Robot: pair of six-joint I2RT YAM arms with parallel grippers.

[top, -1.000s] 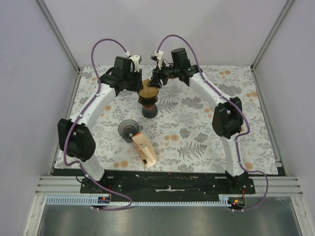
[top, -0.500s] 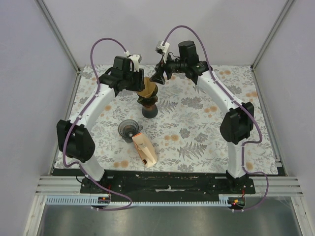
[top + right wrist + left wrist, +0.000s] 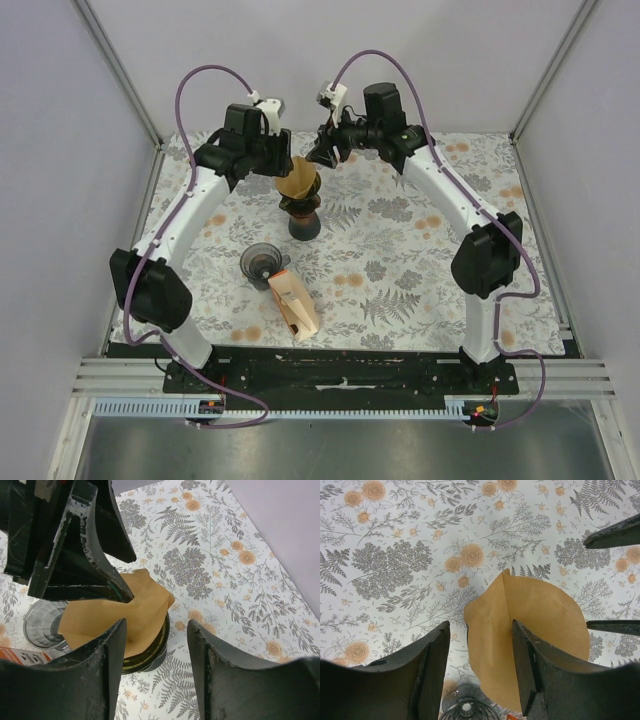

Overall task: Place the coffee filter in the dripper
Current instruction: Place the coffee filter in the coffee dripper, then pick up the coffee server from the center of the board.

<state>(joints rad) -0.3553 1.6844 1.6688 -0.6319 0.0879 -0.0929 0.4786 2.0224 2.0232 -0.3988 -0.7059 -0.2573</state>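
Note:
The brown paper coffee filter (image 3: 299,181) sits as an open, slightly crumpled cone in the dark dripper (image 3: 303,220) at the back middle of the table. In the right wrist view the filter (image 3: 127,612) rests inside the dripper's round dark rim (image 3: 157,647). My left gripper (image 3: 278,160) hangs just left of and above the filter, open. In its own view the jaws stand apart over the filter (image 3: 535,625) with a gap on both sides. My right gripper (image 3: 325,150) hovers to the filter's right, open and empty, and its fingertips (image 3: 612,532) show there too.
A clear glass vessel (image 3: 262,262) stands in front of the dripper, with an orange-and-white filter box (image 3: 293,305) lying just nearer. The floral tablecloth (image 3: 420,270) covers the table, bounded by grey walls and a metal frame.
My left gripper has opened and risen off the filter, which stays in the dripper. My right arm has pulled up and back to the right.

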